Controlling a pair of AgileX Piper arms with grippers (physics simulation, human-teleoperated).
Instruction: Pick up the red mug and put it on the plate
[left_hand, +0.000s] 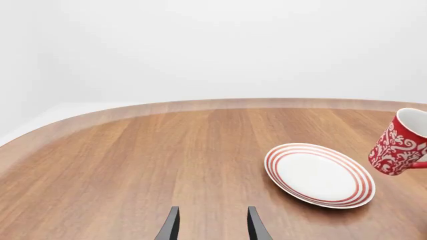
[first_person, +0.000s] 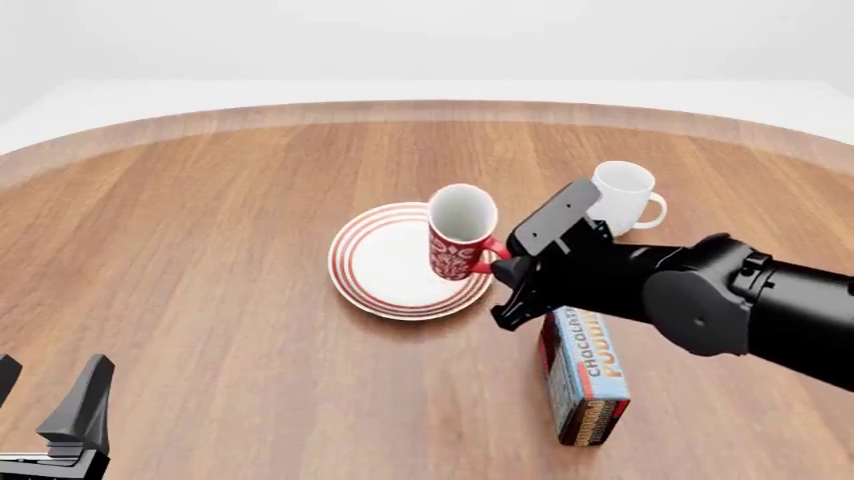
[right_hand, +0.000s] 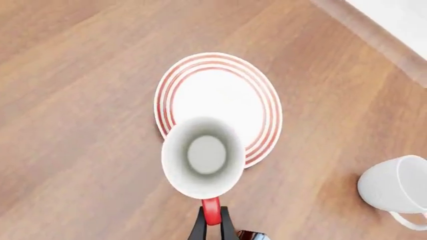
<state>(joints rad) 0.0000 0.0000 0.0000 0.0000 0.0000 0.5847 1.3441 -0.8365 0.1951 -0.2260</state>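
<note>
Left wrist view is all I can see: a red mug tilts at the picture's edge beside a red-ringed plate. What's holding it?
Observer: The right claw pinches the red mug by its loop handle; the front view shows this.
Visitor: Is anything else on the table that I can't see?
Observer: Yes. A plain white mug stands beyond the right arm, and a chocolate pudding box sits nearer the camera, partly under that arm.
Visitor: Is the red mug over the plate's middle?
Observer: No. In the right wrist view it overlaps only the plate at the rim nearest the claw.
</note>
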